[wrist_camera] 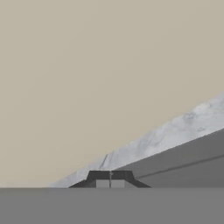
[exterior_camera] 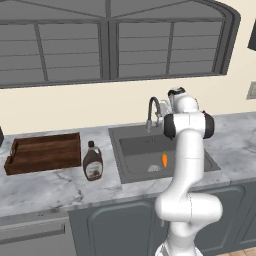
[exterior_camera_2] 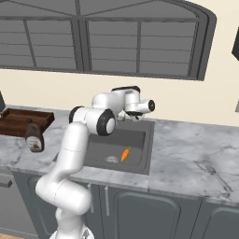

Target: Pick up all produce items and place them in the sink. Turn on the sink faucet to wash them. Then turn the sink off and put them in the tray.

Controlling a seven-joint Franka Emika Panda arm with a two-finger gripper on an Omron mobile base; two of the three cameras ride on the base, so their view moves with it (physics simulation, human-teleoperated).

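Note:
A small orange carrot (exterior_camera: pixel 164 159) (exterior_camera_2: pixel 125 154) lies on the floor of the dark-grey sink (exterior_camera: pixel 140 145) (exterior_camera_2: pixel 137 133), near the round drain (exterior_camera: pixel 153 168). The grey gooseneck faucet (exterior_camera: pixel 152 112) stands at the sink's back edge. My hand hovers above the back of the sink, right beside the faucet. In the hand view, my gripper (wrist_camera: pixel 110 183) is shut with its tips together and nothing between them, facing the beige wall and the marble strip behind the basin. The dark-brown wooden tray (exterior_camera: pixel 44 152) (exterior_camera_2: pixel 18 120) sits on the counter far to the left.
A brown syrup bottle (exterior_camera: pixel 93 161) (exterior_camera_2: pixel 34 136) with a dark cap stands between the tray and the sink. A metal utensil (exterior_camera_2: pixel 214 175) lies on the marble counter right of the sink. Windows span the wall above.

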